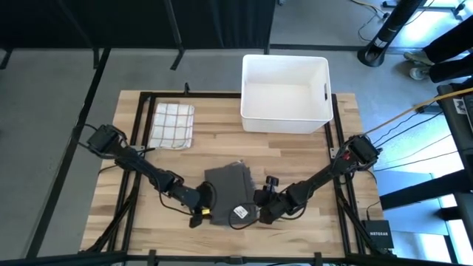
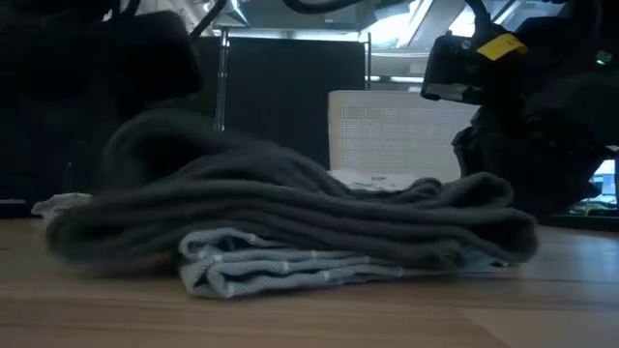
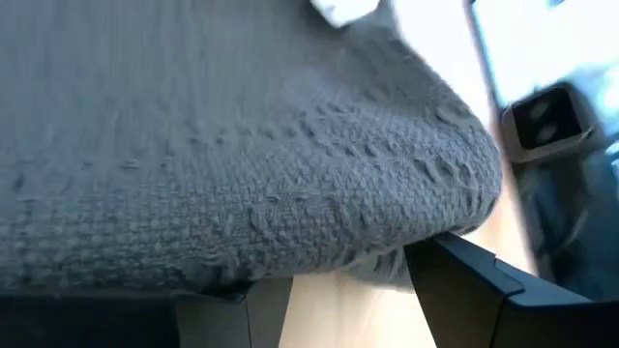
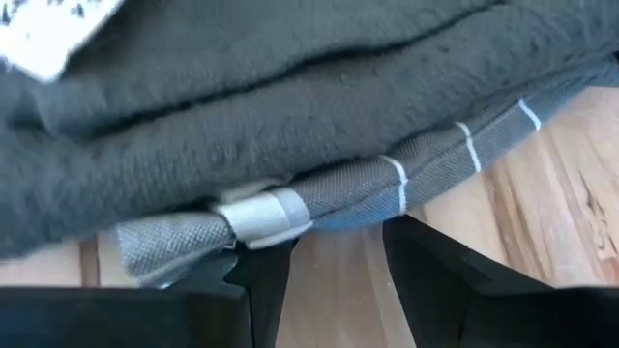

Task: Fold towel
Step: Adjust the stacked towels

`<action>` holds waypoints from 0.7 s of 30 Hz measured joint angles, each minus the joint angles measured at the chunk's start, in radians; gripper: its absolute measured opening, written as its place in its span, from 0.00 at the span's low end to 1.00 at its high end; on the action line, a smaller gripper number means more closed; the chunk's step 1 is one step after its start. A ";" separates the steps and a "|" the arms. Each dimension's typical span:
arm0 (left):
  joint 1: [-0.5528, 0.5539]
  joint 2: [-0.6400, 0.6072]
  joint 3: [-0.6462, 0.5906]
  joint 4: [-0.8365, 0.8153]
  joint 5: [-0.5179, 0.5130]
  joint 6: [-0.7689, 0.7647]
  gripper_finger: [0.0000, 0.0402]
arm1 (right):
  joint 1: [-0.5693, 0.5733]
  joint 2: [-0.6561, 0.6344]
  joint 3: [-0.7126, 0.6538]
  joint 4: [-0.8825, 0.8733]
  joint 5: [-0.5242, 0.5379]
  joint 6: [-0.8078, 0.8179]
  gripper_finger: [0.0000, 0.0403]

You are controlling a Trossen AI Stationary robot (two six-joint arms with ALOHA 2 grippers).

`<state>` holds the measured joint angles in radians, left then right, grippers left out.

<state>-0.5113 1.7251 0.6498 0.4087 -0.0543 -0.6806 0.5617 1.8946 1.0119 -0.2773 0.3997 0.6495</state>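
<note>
Flanking grey towel [image 1: 230,193] — white tag [image 1: 240,212], writing unreadable; claws open.

A robotics lab or workshop. A butcher-block tabletop [image 1: 295,159] sits in a black metal frame [image 1: 140,111] on grey concrete floor [image 1: 44,89]. Loose cables [image 1: 414,140] and a network router [image 1: 378,235] lie beside it.

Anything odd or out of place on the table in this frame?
The grey towel is folded unevenly: in the low view a separate striped cloth sticks out beneath its bulging layers. A white tag lies exposed on top.
</note>
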 joint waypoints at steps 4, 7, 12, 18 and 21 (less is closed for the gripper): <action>0.015 0.002 0.002 0.077 -0.005 -0.001 0.46 | 0.000 0.005 0.000 0.008 -0.004 0.000 0.43; 0.017 0.002 0.012 0.076 -0.011 0.004 0.46 | 0.000 0.014 0.001 0.019 -0.013 0.000 0.43; 0.016 -0.017 0.012 -0.067 0.090 0.002 0.46 | 0.000 0.006 0.004 -0.009 -0.019 0.002 0.43; 0.019 -0.137 0.026 -0.336 0.173 -0.019 0.46 | 0.000 -0.030 -0.001 -0.048 -0.044 -0.008 0.43; 0.040 -0.245 0.055 -0.466 0.100 0.033 0.46 | 0.001 -0.039 -0.002 -0.049 -0.035 -0.011 0.43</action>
<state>-0.4716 1.4796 0.7046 -0.0569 0.0456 -0.6477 0.5632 1.8553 1.0103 -0.3266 0.3651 0.6381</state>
